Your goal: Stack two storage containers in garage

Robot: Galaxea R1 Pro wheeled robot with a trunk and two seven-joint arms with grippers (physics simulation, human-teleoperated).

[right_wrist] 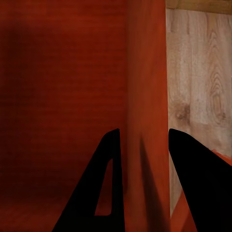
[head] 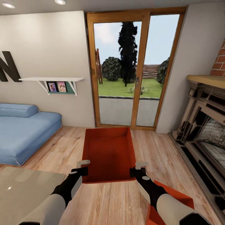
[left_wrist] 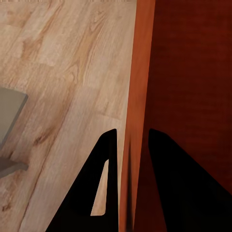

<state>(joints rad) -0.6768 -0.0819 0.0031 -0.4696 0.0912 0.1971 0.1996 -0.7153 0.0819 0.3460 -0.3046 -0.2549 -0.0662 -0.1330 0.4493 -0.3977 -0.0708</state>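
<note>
One orange-red storage container (head: 107, 153) is in front of me in the living room, open side up, with a gripper on each long wall. My left gripper (head: 83, 167) straddles its left wall (left_wrist: 134, 96), fingers tight on both sides. On the opposite wall (right_wrist: 145, 87), my right gripper (head: 140, 168) is clamped the same way. The container's smooth inside (right_wrist: 63, 87) is empty. The other storage container (head: 175, 195) lies on the wood-plank floor under my right forearm, partly hidden by it.
A blue sofa (head: 22, 131) stands at the left and a brick fireplace (head: 203, 125) at the right. Wood-framed glass doors (head: 131, 72) close the far wall. A glass-topped table (head: 22, 187) sits by my left arm.
</note>
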